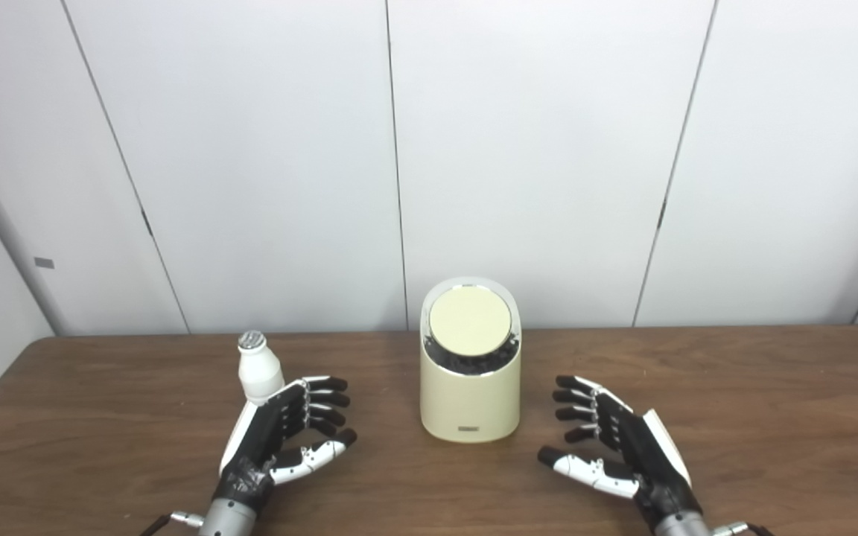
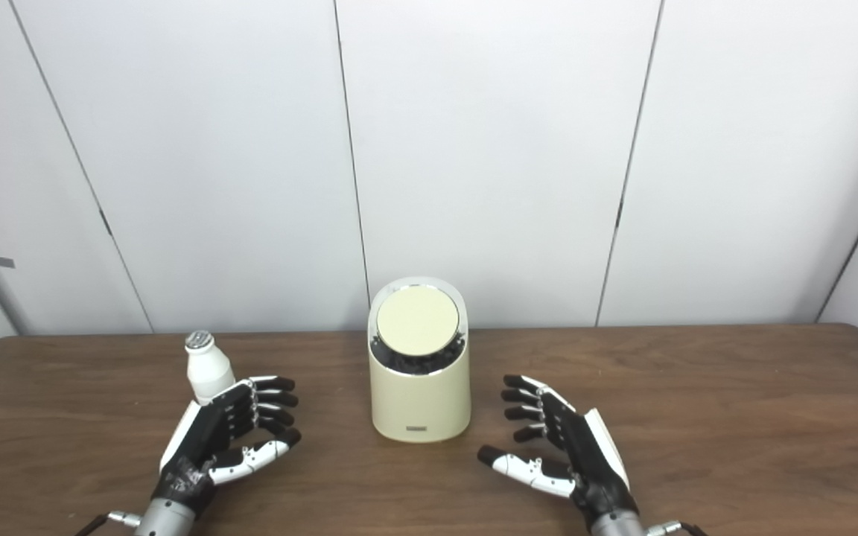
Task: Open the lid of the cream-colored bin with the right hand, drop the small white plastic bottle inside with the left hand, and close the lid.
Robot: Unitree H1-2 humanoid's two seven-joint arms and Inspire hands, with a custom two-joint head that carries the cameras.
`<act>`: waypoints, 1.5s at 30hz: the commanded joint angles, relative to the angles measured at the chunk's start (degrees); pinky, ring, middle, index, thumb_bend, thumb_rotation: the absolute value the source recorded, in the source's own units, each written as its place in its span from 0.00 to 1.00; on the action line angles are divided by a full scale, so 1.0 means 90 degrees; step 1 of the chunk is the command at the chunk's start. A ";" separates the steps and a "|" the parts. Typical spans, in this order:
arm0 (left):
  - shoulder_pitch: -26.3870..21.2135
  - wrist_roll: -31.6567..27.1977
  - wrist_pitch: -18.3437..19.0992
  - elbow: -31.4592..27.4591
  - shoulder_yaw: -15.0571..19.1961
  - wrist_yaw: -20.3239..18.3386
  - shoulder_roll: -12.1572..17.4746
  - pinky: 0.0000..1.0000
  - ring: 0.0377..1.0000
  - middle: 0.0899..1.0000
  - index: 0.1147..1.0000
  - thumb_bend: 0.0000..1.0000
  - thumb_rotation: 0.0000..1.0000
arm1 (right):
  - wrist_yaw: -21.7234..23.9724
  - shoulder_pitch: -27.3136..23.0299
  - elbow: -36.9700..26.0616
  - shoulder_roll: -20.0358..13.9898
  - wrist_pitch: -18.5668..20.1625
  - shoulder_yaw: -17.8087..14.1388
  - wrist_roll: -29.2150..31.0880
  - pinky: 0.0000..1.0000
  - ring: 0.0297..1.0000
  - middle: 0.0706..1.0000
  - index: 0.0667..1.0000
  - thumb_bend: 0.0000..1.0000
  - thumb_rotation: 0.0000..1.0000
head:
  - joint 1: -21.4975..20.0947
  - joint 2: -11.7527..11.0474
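Observation:
The cream-colored bin point(image 1: 469, 398) stands in the middle of the brown table, its round slanted lid point(image 1: 469, 321) down, with a dark gap below the lid's front rim. A small white plastic bottle point(image 1: 258, 368) with a silver cap stands upright to the bin's left. My left hand point(image 1: 284, 439) rests just in front of the bottle, open, fingers spread toward the bin, holding nothing. My right hand point(image 1: 611, 443) lies open on the bin's right, palm inward, apart from the bin.
The wooden table point(image 1: 771, 417) stretches wide on both sides. White wall panels point(image 1: 533, 149) rise right behind its far edge. Nothing else stands on the table.

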 commanded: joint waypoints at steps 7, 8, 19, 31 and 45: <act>0.0369 -0.0012 -0.0047 0.0026 -0.0059 0.0036 -0.0095 0.53 0.56 0.62 0.65 0.57 0.00 | -0.0412 -0.1023 -0.0540 0.0226 0.0835 -0.0008 -0.0793 0.66 0.80 0.86 0.83 0.67 0.38 | 0.0016 0.0019; 0.0372 -0.0003 -0.0037 0.0011 -0.0062 0.0042 -0.0097 0.53 0.56 0.62 0.65 0.57 0.00 | -0.0457 -0.1102 -0.0561 0.0246 0.0961 0.0004 -0.0890 0.65 0.80 0.86 0.83 0.67 0.38 | 0.0019 0.0021; 0.0380 -0.0062 -0.0041 0.0013 -0.0068 -0.0006 -0.0119 0.54 0.56 0.62 0.65 0.58 0.00 | -0.0136 -0.1976 -0.0667 0.0163 0.2145 0.0316 -0.1492 0.72 0.86 0.91 0.89 0.75 0.46 | 0.0031 0.0031; 0.0371 -0.0044 -0.0061 0.0062 -0.0085 0.0005 -0.0142 0.54 0.56 0.61 0.65 0.57 0.00 | -0.0192 -0.2601 -0.0189 0.0289 0.2136 0.0430 -0.1444 0.73 0.89 0.93 0.99 0.84 0.41 | 0.0029 0.0044; 0.0395 -0.0087 -0.0010 0.0016 -0.0097 -0.0018 -0.0173 0.53 0.57 0.62 0.65 0.58 0.00 | -0.0164 -0.2837 0.0168 0.0193 0.2358 0.0903 -0.2004 0.79 0.90 0.92 0.98 0.82 0.44 | 0.0030 0.0066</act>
